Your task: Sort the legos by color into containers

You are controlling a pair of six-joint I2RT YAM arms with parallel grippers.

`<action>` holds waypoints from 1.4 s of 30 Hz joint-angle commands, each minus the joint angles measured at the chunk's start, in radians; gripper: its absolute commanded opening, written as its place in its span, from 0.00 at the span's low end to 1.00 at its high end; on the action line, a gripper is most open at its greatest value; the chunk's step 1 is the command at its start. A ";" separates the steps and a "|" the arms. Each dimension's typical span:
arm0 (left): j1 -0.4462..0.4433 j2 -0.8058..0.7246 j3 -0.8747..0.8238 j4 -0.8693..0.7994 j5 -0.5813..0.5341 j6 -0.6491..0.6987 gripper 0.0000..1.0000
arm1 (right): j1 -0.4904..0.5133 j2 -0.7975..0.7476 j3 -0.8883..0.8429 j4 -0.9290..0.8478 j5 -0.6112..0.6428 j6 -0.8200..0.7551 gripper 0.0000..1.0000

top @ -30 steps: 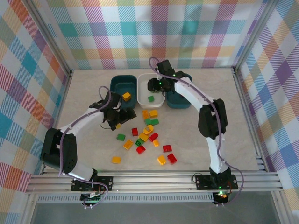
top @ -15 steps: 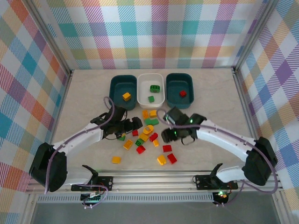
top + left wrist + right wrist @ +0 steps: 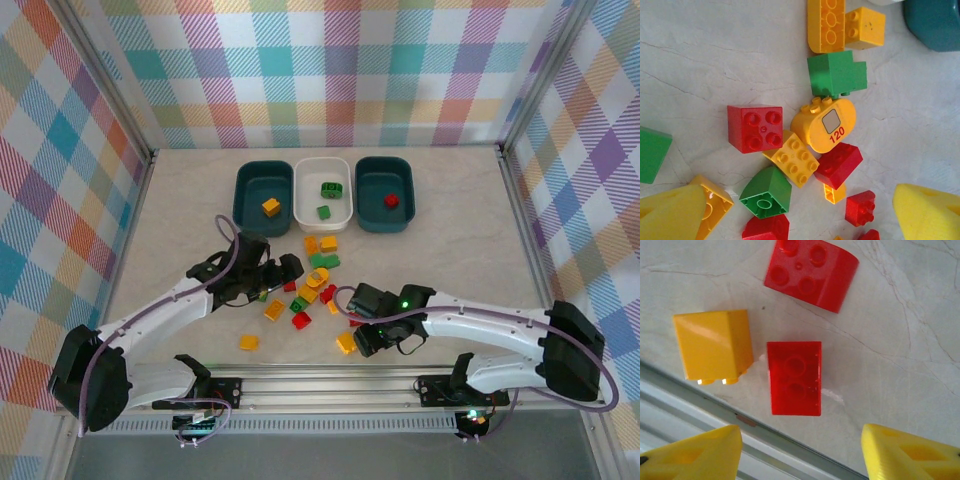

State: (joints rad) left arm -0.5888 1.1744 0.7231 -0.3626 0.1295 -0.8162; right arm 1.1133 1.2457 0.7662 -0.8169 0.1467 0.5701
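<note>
Loose legos [image 3: 312, 285] in red, green and yellow lie mid-table. My left gripper [image 3: 288, 268] hangs open over the pile's left side. In its wrist view the fingers [image 3: 670, 215] straddle a green brick [image 3: 765, 192] and small red ones, gripping none. My right gripper [image 3: 365, 335] is open near the front edge. A red brick [image 3: 794, 377] lies underside up just ahead of its fingertips [image 3: 912, 452], with a yellow brick [image 3: 712, 345] to its left. The left teal container [image 3: 243, 190] holds a yellow brick, the white one [image 3: 302, 195] green bricks, the right teal one [image 3: 405, 190] a red brick.
A second red brick [image 3: 811, 272] lies beyond the first. The table's metal front rail [image 3: 700, 405] runs right under the right gripper. A lone yellow brick [image 3: 248, 342] sits near the front left. Checked walls close in the table on three sides.
The right arm swung back from the white tub to the pile, then down to the bricks at the front edge, jaws a little wider. The left gripper moved only a little, by the pile's left side.
</note>
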 commanded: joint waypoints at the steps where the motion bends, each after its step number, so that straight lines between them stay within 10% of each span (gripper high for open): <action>1: -0.016 -0.019 -0.017 0.001 -0.026 -0.016 0.96 | 0.005 0.037 -0.030 0.026 0.020 0.056 0.63; 21: -0.016 -0.029 -0.010 -0.034 -0.029 0.009 0.96 | 0.007 0.133 -0.069 0.146 -0.015 0.044 0.60; 42: -0.016 0.018 0.098 -0.114 -0.066 0.049 0.96 | -0.126 0.065 0.143 0.082 0.225 0.016 0.29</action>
State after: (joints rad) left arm -0.5915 1.1713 0.7654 -0.4458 0.0837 -0.7956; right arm 1.0561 1.3548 0.8127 -0.7231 0.2943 0.6186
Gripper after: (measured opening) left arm 0.962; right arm 0.318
